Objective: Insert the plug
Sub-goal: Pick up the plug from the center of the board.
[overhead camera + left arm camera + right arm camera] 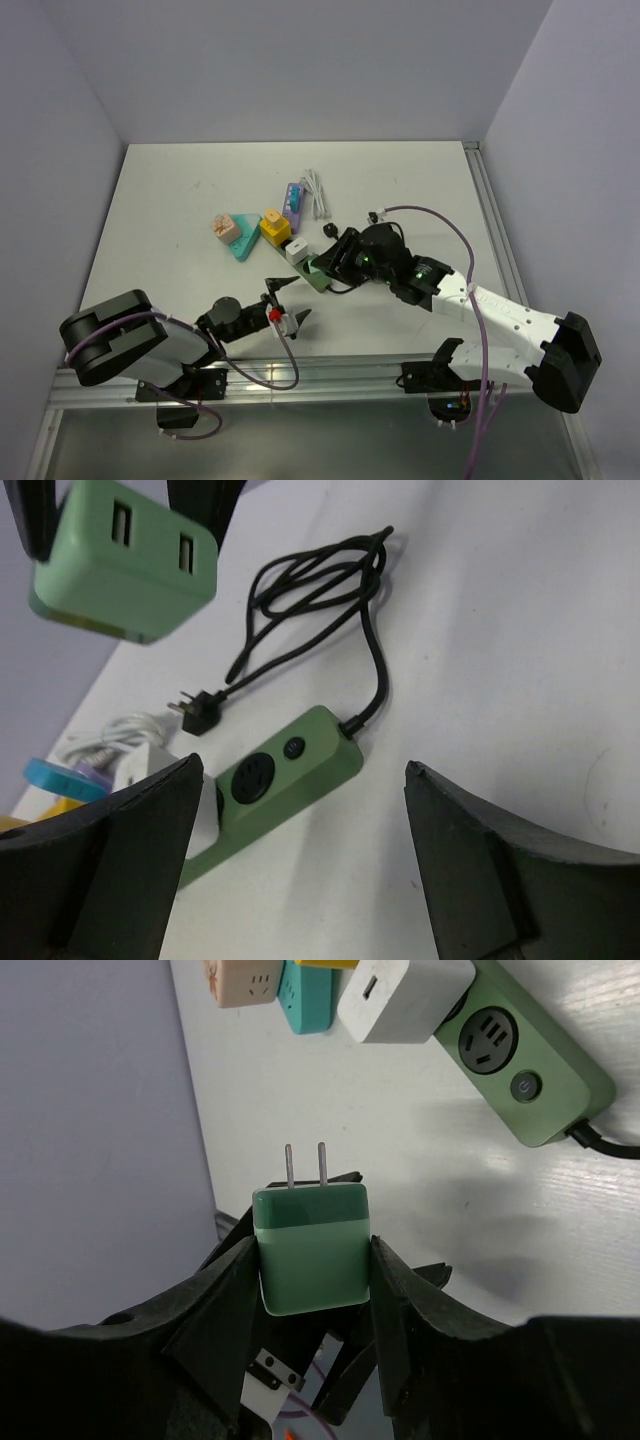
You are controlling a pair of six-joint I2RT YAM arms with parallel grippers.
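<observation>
The plug (310, 1250) is a green two-prong charger block, and my right gripper (312, 1245) is shut on its sides with the prongs pointing away from the wrist. It hangs in the air short of the green power strip (520, 1060), whose free round socket (490, 1035) sits beside a white adapter (405, 998) plugged into the strip. In the left wrist view the plug (125, 568) shows its two USB ports at the upper left, above the strip (290, 780). My left gripper (303, 770) stands open and empty in front of the strip, low over the table. In the top view the right gripper (335, 258) hovers over the strip (318, 274).
The strip's black cord (320, 590) lies coiled behind it, ending in a loose black plug (200, 715). Peach (225, 226), teal (243, 240), yellow (274, 228) and purple (293, 200) adapters and a white cable bundle (318, 192) lie behind and left of the strip.
</observation>
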